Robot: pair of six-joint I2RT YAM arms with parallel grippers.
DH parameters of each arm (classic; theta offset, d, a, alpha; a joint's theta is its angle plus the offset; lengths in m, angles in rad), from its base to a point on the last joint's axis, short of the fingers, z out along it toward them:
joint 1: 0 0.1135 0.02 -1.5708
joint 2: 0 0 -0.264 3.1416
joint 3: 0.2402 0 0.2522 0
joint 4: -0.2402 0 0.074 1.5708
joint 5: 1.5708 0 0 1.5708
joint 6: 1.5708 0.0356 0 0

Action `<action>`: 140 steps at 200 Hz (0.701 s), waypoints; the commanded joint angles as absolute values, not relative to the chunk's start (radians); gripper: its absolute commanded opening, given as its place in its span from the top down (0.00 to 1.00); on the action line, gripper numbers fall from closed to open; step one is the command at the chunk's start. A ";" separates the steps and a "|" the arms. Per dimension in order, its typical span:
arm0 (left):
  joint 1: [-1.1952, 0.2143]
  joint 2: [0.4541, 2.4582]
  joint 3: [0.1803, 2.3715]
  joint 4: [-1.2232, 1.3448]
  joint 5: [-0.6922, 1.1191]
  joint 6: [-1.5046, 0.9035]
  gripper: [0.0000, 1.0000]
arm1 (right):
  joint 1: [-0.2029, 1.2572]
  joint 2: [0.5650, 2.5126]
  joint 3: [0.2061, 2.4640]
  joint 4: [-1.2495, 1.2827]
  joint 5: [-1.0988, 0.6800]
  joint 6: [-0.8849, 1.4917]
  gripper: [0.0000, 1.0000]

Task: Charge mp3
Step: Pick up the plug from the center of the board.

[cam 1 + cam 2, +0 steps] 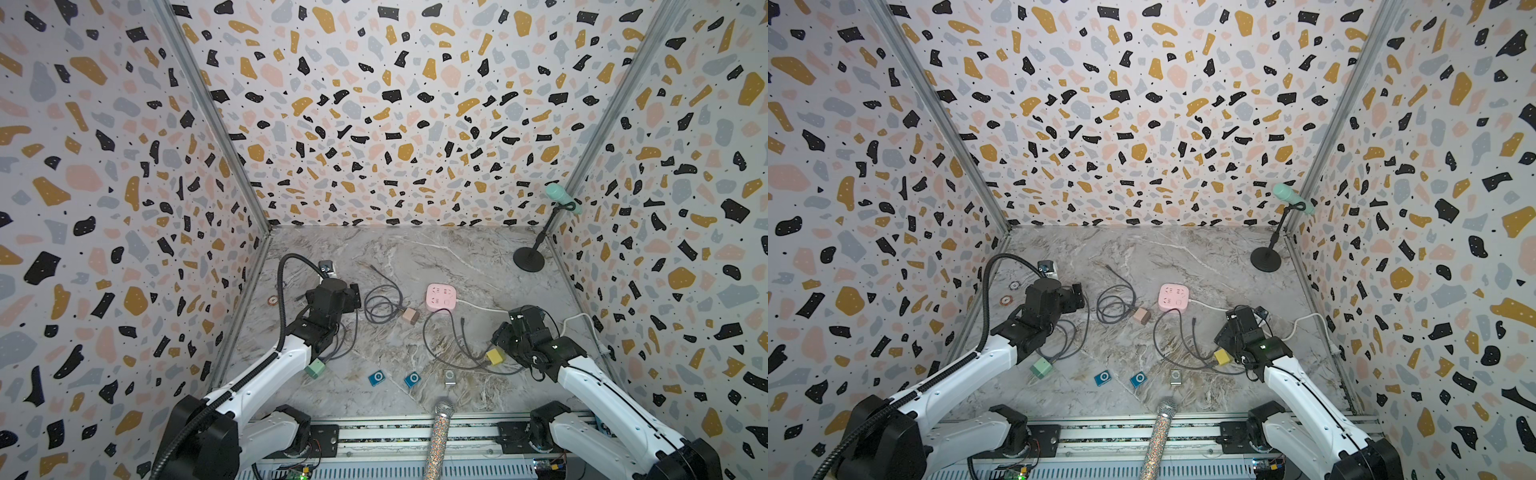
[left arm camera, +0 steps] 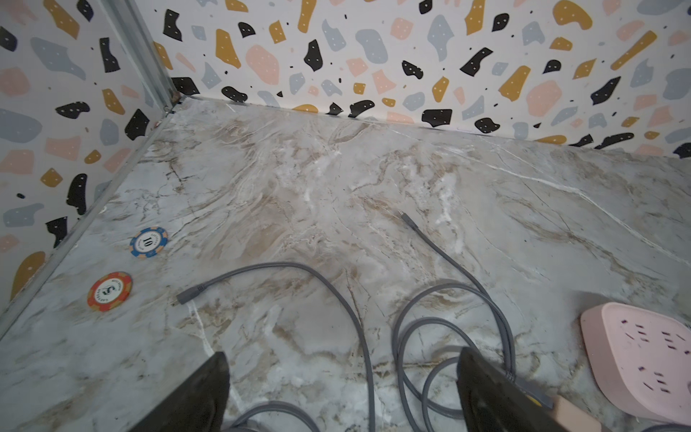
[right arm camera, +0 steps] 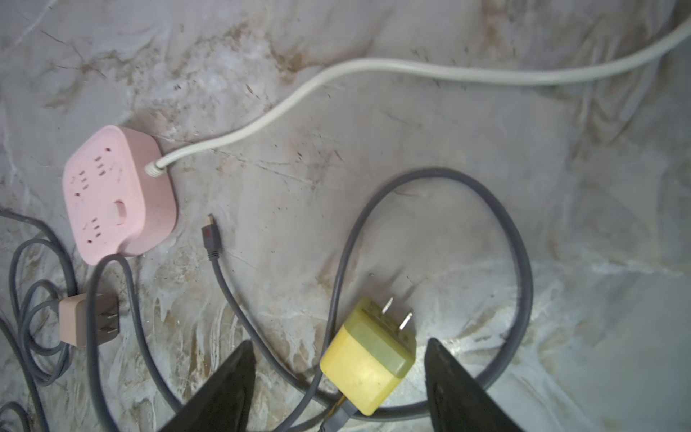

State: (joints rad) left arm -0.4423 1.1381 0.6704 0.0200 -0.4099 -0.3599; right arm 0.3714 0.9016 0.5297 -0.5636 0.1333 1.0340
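- The right fingers (image 3: 224, 392) stand apart, one on each side of the yellow wall adapter (image 3: 368, 359). A gap shows on both sides, so nothing is gripped yet.
- The left fingers (image 2: 194, 400) are also apart and empty, hovering above loops of grey cable near the beige adapter (image 3: 76, 319).
- The task's players lie flat near the front edge of the worktop (image 1: 415, 257): two blue mp3 players (image 1: 377, 378) (image 1: 412, 379) and a silver mp3 player (image 1: 449, 376), the silver one nearest the yellow adapter. None has a cable in it.
- The step in hand looks like picking up the yellow adapter to plug it into the pink power strip (image 3: 116, 194).
- The adapter sits askew between the fingers, so turn the wrist until they face its flat sides before closing.
- Close on the body only, clear of the prongs and of the adapter's grey cable (image 3: 516, 269), which passes beneath.
- Lift gently: that cable loops widely and could drag its loose small plug (image 3: 208, 233).
- Carry the adapter prongs-down to a socket.
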 commanded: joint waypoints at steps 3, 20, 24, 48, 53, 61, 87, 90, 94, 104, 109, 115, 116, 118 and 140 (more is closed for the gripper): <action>-0.467 1.143 0.687 0.039 -0.431 -0.367 0.06 | 0.376 0.907 0.522 -0.578 0.111 1.128 0.30; -0.489 1.159 0.695 0.041 -0.432 -0.368 0.06 | 0.376 0.919 0.513 -0.555 0.105 1.145 0.32; -0.495 1.163 0.697 0.041 -0.435 -0.367 0.06 | 0.376 0.925 0.511 -0.548 0.100 1.149 0.32; -0.521 1.182 0.706 0.038 -0.448 -0.367 0.07 | 0.376 0.958 0.496 -0.520 0.071 1.177 0.34; -0.523 1.184 0.706 0.037 -0.449 -0.368 0.07 | 0.376 0.965 0.495 -0.518 0.069 1.182 0.35; -0.529 1.186 0.707 0.038 -0.449 -0.370 0.07 | 0.376 0.970 0.493 -0.515 0.067 1.183 0.35; -0.544 1.184 0.706 0.035 -0.451 -0.379 0.08 | 0.375 0.972 0.478 -0.531 0.077 1.205 0.36; -0.547 1.183 0.706 0.035 -0.451 -0.380 0.07 | 0.376 0.970 0.475 -0.530 0.078 1.206 0.36; -0.550 1.182 0.703 0.036 -0.451 -0.381 0.08 | 0.376 0.968 0.471 -0.527 0.077 1.211 0.36; -0.556 1.180 0.699 0.041 -0.452 -0.386 0.07 | 0.376 0.969 0.459 -0.516 0.076 1.219 0.37; -0.559 1.179 0.697 0.041 -0.452 -0.388 0.07 | 0.376 0.968 0.454 -0.511 0.076 1.222 0.37; -0.563 1.180 0.694 0.043 -0.453 -0.390 0.08 | 0.376 0.972 0.449 -0.502 0.078 1.224 0.38; -0.564 1.180 0.694 0.043 -0.452 -0.390 0.08 | 0.376 0.972 0.448 -0.501 0.078 1.223 0.38; -0.565 1.181 0.693 0.043 -0.453 -0.391 0.08 | 0.376 0.974 0.447 -0.498 0.079 1.225 0.38; -0.581 1.181 0.690 0.039 -0.456 -0.399 0.08 | 0.376 1.003 0.439 -0.482 0.078 1.230 0.38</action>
